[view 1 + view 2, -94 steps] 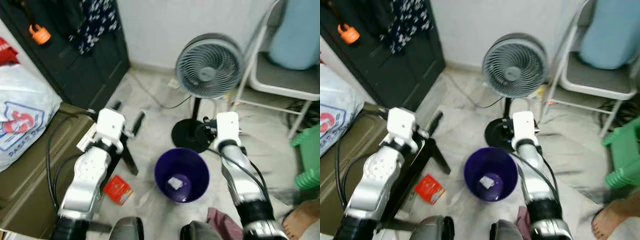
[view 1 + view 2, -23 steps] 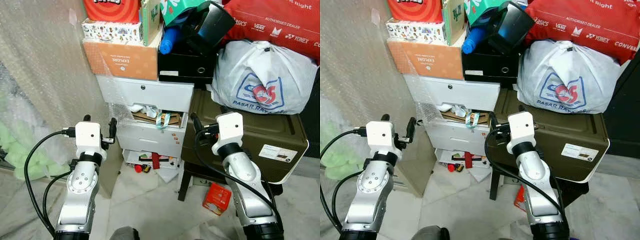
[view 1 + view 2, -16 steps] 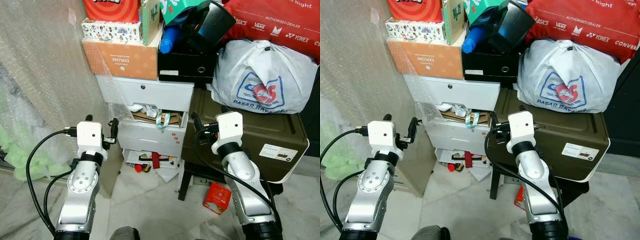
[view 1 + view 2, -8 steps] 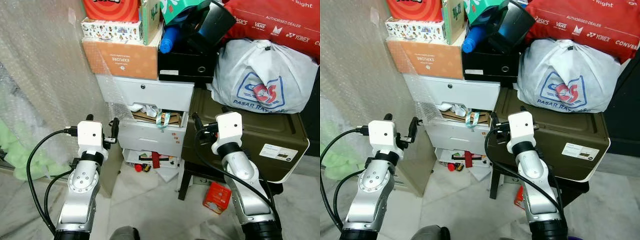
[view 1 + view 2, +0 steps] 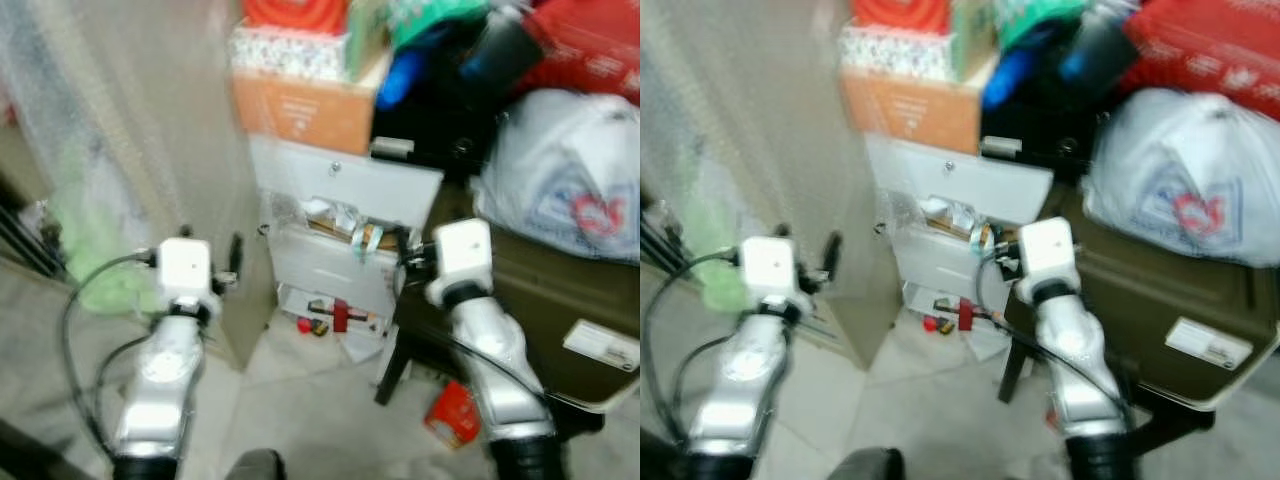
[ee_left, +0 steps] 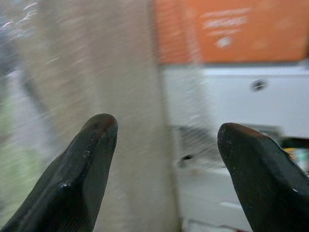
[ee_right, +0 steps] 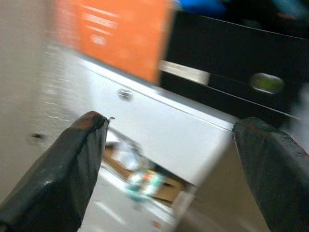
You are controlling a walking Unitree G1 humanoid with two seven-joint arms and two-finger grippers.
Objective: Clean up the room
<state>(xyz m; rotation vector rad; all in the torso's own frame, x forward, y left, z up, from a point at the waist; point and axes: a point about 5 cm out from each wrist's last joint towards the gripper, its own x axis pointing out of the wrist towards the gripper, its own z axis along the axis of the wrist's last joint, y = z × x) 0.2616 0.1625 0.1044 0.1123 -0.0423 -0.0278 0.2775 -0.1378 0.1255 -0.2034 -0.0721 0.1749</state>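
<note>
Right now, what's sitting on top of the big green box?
A white plastic bag with a red and blue print rests on the big green box, covering the back part of its lid. What is in the bag is hidden.

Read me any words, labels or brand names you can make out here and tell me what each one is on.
None can be read; the pictures are blurred.
Orange box: white print, unreadable.
White plastic bag: red and blue logo, lettering smeared.
Red bag: white lettering, unreadable.
Olive case: white sticker, print too small.
</note>
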